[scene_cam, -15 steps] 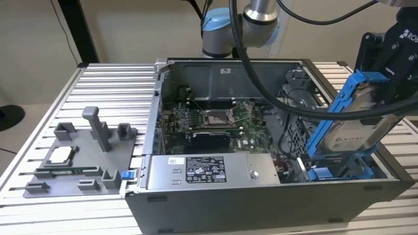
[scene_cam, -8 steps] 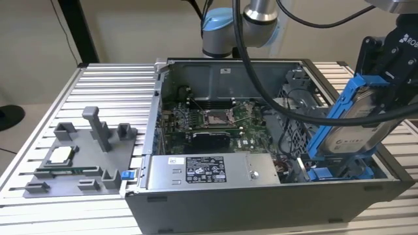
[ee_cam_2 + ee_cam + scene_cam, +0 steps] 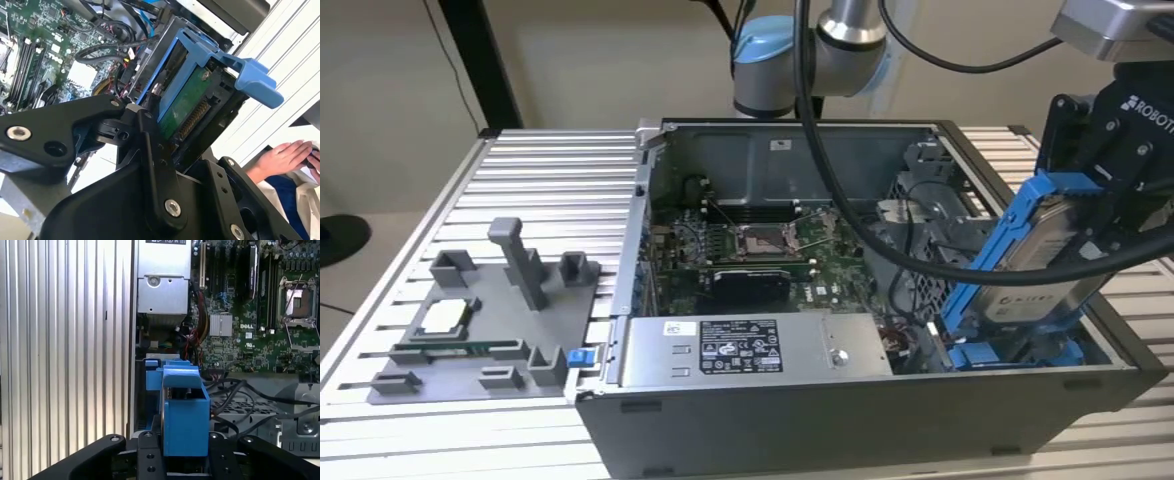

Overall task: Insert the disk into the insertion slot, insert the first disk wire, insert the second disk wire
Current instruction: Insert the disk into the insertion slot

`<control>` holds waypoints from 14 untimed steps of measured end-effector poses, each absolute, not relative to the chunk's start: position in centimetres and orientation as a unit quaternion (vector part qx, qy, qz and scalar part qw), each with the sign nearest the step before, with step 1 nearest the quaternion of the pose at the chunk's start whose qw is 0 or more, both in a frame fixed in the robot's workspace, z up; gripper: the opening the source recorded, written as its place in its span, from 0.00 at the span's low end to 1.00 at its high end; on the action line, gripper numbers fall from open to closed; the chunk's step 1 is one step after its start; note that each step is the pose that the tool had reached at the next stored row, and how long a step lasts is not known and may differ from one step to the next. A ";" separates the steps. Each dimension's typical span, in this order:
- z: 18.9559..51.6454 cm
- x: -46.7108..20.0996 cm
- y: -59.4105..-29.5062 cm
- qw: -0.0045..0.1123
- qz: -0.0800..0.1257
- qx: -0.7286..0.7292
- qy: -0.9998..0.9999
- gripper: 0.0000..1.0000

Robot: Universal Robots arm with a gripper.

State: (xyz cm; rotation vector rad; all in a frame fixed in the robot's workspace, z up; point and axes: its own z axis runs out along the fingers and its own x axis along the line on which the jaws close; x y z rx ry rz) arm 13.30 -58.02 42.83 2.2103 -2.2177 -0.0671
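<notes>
The disk (image 3: 1047, 250), a silver drive in a bright blue carrier, hangs tilted over the open computer case (image 3: 854, 400), at the exterior view's right. My gripper (image 3: 1094, 205) is shut on its upper end. The disk's lower end reaches down toward the blue-railed insertion slot (image 3: 1007, 352) in the case's corner. In the second wrist view the disk (image 3: 190, 100) shows its green board and connector between my black fingers (image 3: 150, 145). In the first wrist view the carrier (image 3: 182, 412) stands between the fingers (image 3: 147, 460). Black cables (image 3: 907, 265) run beside the slot; I cannot tell which are the disk wires.
A grey labelled power-supply box (image 3: 747, 350) sits at the case's front, with the motherboard (image 3: 754, 250) behind it. A grey fixture (image 3: 480, 320) with small parts lies on the slatted table at the exterior view's left. A person's hand (image 3: 282, 155) rests beyond the case.
</notes>
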 end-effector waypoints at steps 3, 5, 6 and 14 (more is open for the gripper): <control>42.4 13.3 -58.0 0.004 -0.022 0.706 -0.708 0.00; 42.3 13.3 -58.0 0.004 -0.022 0.706 -0.708 0.00; 42.2 13.4 -58.0 0.004 -0.022 0.706 -0.708 0.00; 41.5 13.5 -58.0 0.004 -0.023 0.706 -0.708 0.00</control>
